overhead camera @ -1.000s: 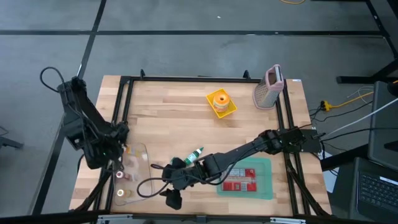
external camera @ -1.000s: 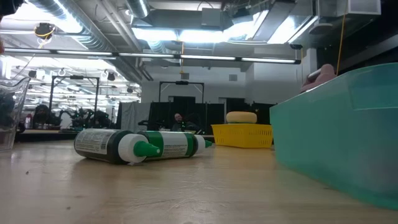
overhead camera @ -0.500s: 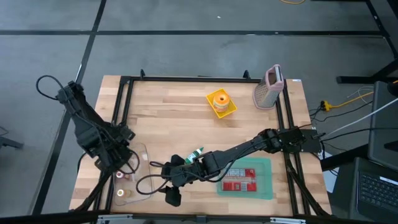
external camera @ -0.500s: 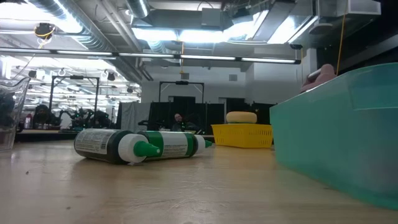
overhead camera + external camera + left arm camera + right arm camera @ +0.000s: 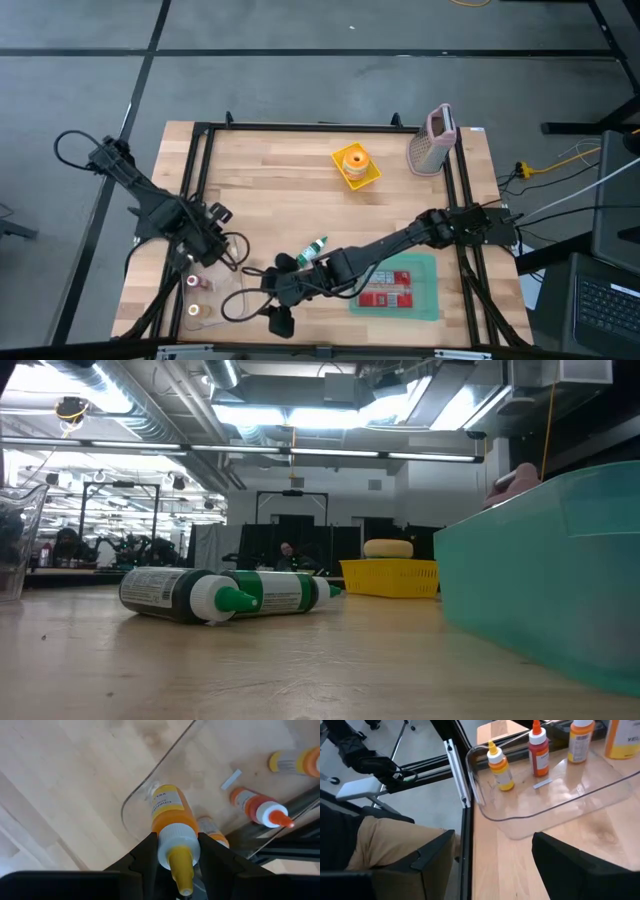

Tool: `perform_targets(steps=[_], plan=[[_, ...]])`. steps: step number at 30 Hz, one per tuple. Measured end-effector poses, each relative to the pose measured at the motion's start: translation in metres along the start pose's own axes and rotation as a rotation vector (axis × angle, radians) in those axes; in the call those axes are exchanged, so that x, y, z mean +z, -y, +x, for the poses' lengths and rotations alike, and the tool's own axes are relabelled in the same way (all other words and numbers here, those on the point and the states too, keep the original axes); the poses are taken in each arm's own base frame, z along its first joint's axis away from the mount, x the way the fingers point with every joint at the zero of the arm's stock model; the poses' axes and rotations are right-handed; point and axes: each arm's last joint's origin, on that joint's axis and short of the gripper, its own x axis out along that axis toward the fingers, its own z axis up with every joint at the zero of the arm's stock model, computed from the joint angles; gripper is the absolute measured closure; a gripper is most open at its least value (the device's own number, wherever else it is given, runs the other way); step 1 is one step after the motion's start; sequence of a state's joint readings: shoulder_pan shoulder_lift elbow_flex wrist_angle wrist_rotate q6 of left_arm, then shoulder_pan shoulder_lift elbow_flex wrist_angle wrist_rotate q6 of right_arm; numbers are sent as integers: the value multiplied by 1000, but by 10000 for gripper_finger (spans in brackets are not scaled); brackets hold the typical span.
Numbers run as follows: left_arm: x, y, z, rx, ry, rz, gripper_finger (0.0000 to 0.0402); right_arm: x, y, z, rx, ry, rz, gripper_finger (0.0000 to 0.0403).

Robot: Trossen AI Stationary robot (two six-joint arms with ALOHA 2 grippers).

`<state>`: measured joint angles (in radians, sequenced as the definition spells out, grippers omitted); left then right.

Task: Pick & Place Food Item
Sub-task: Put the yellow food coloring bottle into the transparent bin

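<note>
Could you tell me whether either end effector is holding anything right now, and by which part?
The left end effector grips a small orange bottle by its white cap. The right end effector is open and holds nothing.

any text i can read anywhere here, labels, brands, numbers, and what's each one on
No text can be read with certainty.
Small orange bottle with white cap in the left gripper: white label has print, too blurred.
Dark green bottle lying on the wooden table: label print too small.
Red packet in the teal bin: white print, too small.
Orange and red bottles in the clear tray: labels unreadable.
</note>
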<state>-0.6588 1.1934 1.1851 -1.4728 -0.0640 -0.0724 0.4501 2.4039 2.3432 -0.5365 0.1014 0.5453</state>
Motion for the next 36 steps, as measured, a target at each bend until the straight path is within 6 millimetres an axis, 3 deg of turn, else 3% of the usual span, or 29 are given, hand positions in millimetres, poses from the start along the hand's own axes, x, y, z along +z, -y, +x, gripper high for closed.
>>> perform_targets(steps=[12, 19, 23, 36], plan=[[2, -8, 3, -110, -7, -47, 288, -4, -7, -1, -7, 4, -23, 143], [-8, -2, 54, -196, -109, -57, 288, -5, -8, -1, -7, 3, -43, 143], [-12, -1, 71, -171, -105, -43, 288, -5, -8, -1, -7, 2, -48, 143], [-9, -18, 74, -84, -58, -47, 288, -5, -7, -1, -12, -4, -50, 143]])
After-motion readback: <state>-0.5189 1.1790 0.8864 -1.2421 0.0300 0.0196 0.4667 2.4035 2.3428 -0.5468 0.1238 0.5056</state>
